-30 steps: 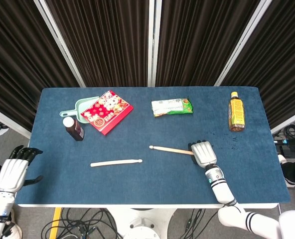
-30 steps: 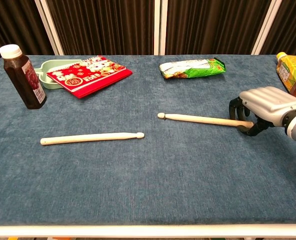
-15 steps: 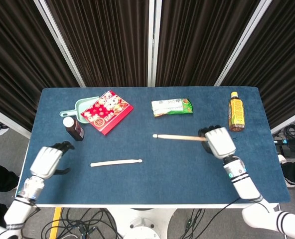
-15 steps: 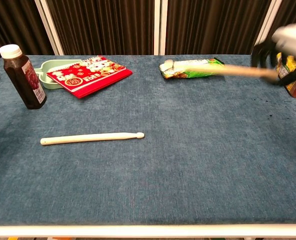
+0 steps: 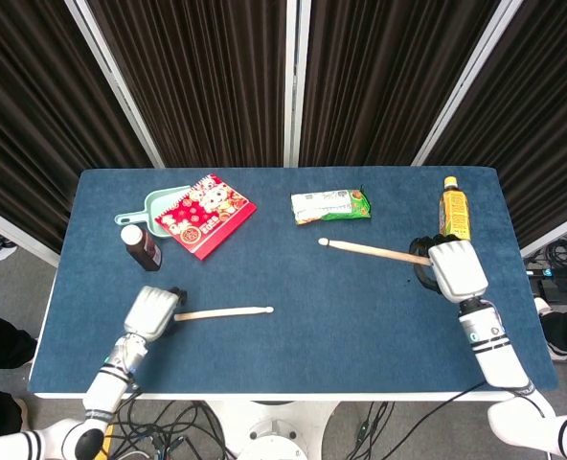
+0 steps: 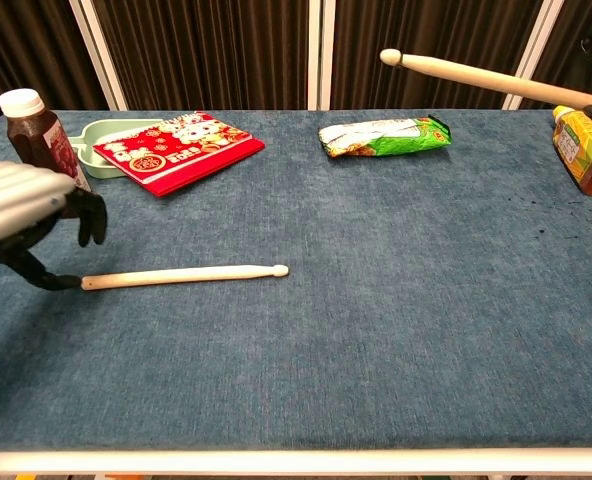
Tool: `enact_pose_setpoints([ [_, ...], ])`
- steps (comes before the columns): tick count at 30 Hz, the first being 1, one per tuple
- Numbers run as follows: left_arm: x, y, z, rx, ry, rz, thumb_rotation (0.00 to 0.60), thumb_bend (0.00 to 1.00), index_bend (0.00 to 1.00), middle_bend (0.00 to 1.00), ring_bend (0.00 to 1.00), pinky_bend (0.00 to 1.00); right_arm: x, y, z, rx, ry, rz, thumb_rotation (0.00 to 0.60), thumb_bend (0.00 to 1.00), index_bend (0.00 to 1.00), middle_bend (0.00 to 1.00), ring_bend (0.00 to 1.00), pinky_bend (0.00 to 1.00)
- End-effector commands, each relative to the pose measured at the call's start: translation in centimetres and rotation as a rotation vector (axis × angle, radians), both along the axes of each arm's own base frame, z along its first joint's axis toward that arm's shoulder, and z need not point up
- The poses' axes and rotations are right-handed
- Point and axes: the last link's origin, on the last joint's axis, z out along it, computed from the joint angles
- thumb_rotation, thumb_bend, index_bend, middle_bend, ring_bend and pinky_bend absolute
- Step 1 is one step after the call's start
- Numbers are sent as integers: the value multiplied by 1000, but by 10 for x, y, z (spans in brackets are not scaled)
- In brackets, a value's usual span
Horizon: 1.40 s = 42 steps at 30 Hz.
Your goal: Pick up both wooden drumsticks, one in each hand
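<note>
Drumstick two (image 6: pixel 184 273) lies on the counter (image 6: pixel 376 330) at our open left robot hand (image 6: pixel 21 210), so a sloppy close rolls it away, while the right robot hand (image 5: pixel 452 268) grips drumstick one (image 6: pixel 476 73) aloft.

Pale wooden drumsticks (image 5: pixel 224 311), blue table (image 5: pixel 312 335)

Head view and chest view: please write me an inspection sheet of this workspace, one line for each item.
Surface: blue table, a few small dark spots near the tea bottle.
Job's things: raised drumstick is off the table; flat drumstick lies on it.
Clutter: dark bottle, red packet on green dustpan, green snack bag, tea bottle.
Hands: right hand holds the raised drumstick; left hand is at the flat drumstick's butt end, grip unclear.
Cables: on the floor below the table.
Surroundings: dark curtains.
</note>
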Motion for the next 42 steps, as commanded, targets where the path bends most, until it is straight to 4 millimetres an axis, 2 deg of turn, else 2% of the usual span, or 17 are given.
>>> enact_pose_setpoints([
  [1,7,2,-16,-24,26,12,600,204,461,473,738,888,-4,1,-2,6,-5,-9,600,797,635,635,460,483],
  [11,9,10,-35,11,110,29,600,244,473,487,749,899,-12,0,-9,28,-20,-32,600,797,635,632,460,483],
  [30,13,10,-40,-21,198,32,600,286,503,508,752,908,-18,-1,-15,49,-19,-63,600,797,639,622,458,483],
  [42,16,11,-42,-34,180,26,600,348,542,586,770,908,-23,0,-17,59,-16,-79,600,796,639,621,458,483],
])
